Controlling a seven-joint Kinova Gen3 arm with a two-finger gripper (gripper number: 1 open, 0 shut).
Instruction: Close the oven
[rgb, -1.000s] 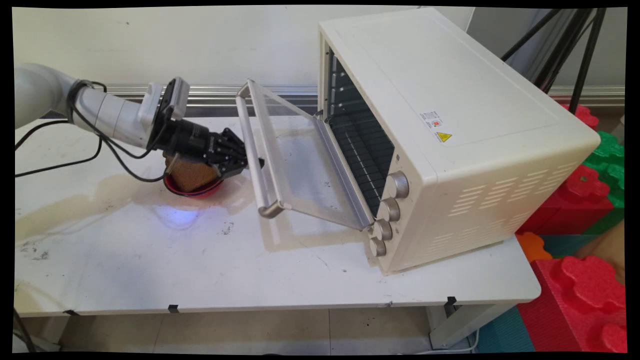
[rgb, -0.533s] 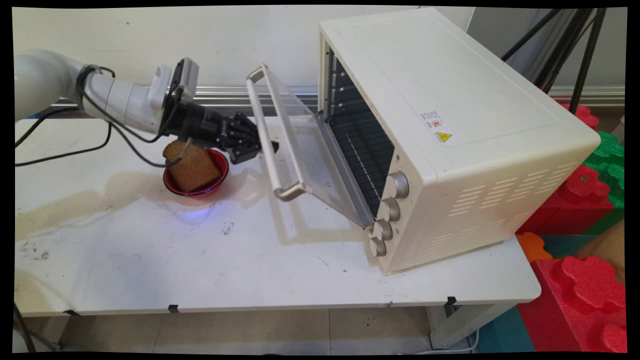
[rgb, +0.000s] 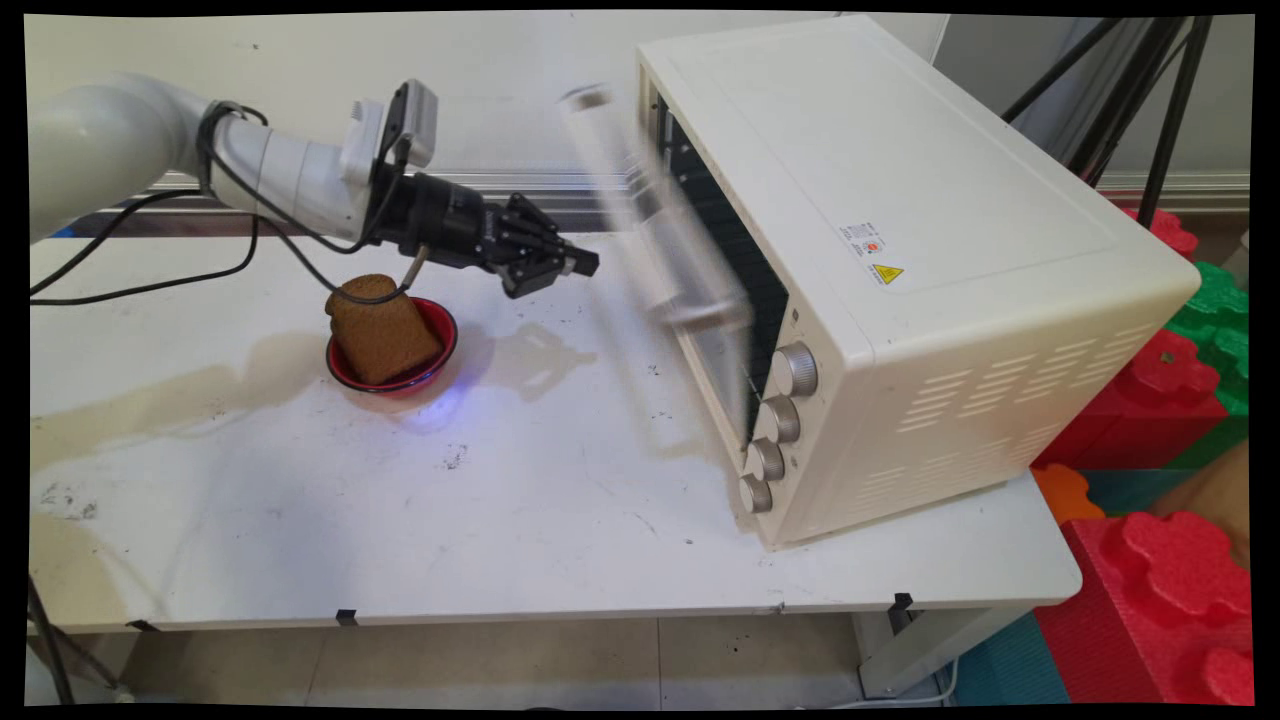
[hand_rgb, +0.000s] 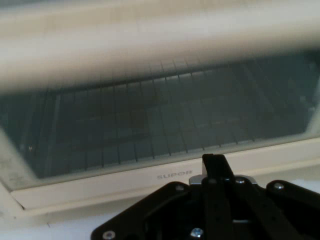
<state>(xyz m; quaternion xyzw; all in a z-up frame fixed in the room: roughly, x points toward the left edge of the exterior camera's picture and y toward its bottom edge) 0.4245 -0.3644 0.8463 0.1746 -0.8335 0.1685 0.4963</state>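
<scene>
Above the white counter (rgb: 420, 520), black jaws pressed together, holding nothing, pointed at blurred glass door (rgb: 690, 270) of cream toaster oven (rgb: 930, 270), near it but apart. Door almost upright against oven front, its handle (hand_rgb: 150, 45) a pale blurred bar in hand view. Below the arm, brown bread slice (rgb: 380, 325) leaning in red bowl (rgb: 440, 340).
</scene>
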